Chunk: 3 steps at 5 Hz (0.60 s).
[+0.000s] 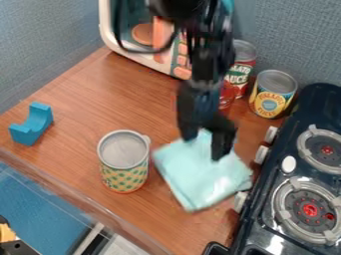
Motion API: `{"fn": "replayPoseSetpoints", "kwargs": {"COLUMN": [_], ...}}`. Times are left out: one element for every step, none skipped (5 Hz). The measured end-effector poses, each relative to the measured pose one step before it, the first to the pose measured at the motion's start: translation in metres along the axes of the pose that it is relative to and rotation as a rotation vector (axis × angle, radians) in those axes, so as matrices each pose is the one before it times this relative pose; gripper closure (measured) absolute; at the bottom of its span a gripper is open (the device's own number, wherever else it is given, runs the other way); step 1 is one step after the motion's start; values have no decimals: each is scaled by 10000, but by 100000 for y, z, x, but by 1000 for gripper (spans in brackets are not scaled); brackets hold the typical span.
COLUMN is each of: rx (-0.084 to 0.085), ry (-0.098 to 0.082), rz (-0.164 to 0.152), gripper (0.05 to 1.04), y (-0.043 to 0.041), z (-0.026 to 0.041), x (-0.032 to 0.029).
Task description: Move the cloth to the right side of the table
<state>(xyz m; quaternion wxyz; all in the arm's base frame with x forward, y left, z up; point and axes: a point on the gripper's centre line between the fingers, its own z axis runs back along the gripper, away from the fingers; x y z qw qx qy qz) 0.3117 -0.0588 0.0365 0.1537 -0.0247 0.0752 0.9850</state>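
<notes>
The light mint-green cloth (203,177) lies spread on the wooden table, just left of the stove's knobs. My black gripper (205,144) hangs over the cloth's upper part, pointing down. Its two fingers stand apart, open, with some of the cloth showing between them. Whether the fingertips touch the cloth, I cannot tell.
A patterned can (124,169) stands close to the cloth's left side. Farther left is a blue curved block (32,123). Behind stand a toy microwave (126,47), a red can (241,74) and a yellow-labelled can (271,97). The black stove (319,119) borders the table's right side.
</notes>
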Motion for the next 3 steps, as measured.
{"fn": "replayPoseSetpoints", "kwargs": {"rx": [19, -312, -16], "ry": [482, 340, 24], "rz": [476, 86, 75], "gripper": [83, 83, 83], "y": [-1328, -830, -251], "z": [2938, 645, 34], "x": [-98, -339, 10]}}
